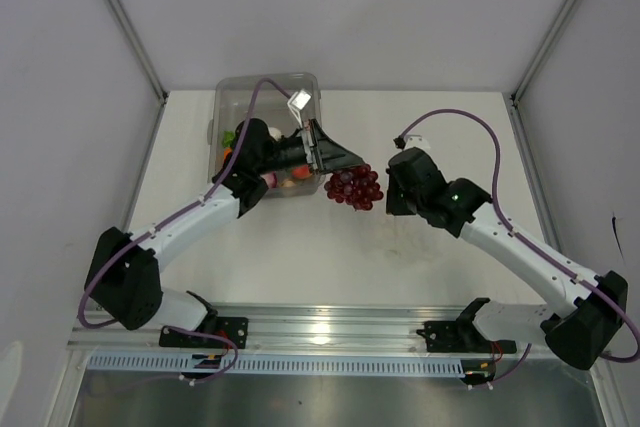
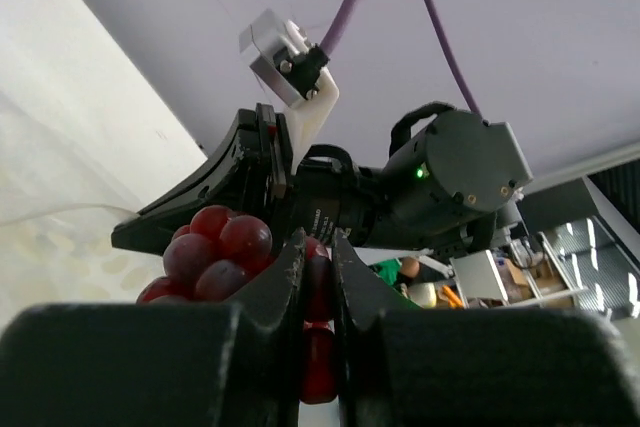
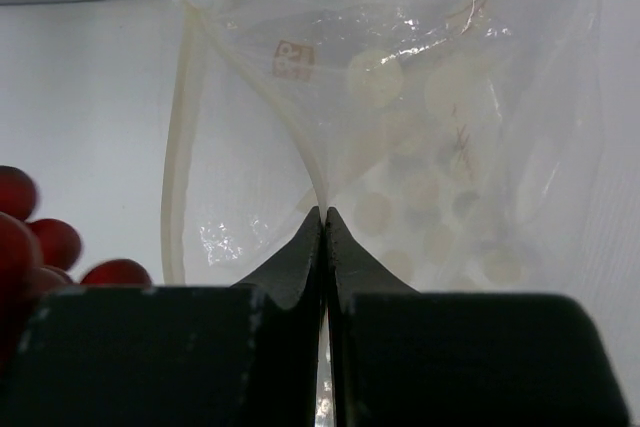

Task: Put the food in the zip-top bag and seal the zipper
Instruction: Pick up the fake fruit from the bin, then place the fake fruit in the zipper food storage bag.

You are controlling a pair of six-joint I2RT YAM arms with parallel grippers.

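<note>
The left arm (image 1: 190,222) is stretching forward, left claw (image 2: 318,247) clamping nearly closed, while the right arm (image 1: 520,247) is bending inward, right claw (image 3: 323,217) pinching tight.

Bin (image 1: 240,97): upper centre-left of the top view, at the far side of the table (image 1: 300,267).
Food pieces (image 1: 285,179): inside the bin, under the left arm.
Grape bunch (image 1: 354,187): mid-frame, right of the bin, pinched in the left gripper (image 1: 350,169).
Right gripper (image 1: 392,192): just right of the bunch.
Zip-top bag (image 3: 430,117): upper middle and right of the right wrist view, its mouth edge clamped at that gripper's tips; the bunch sits lower left there.
</note>
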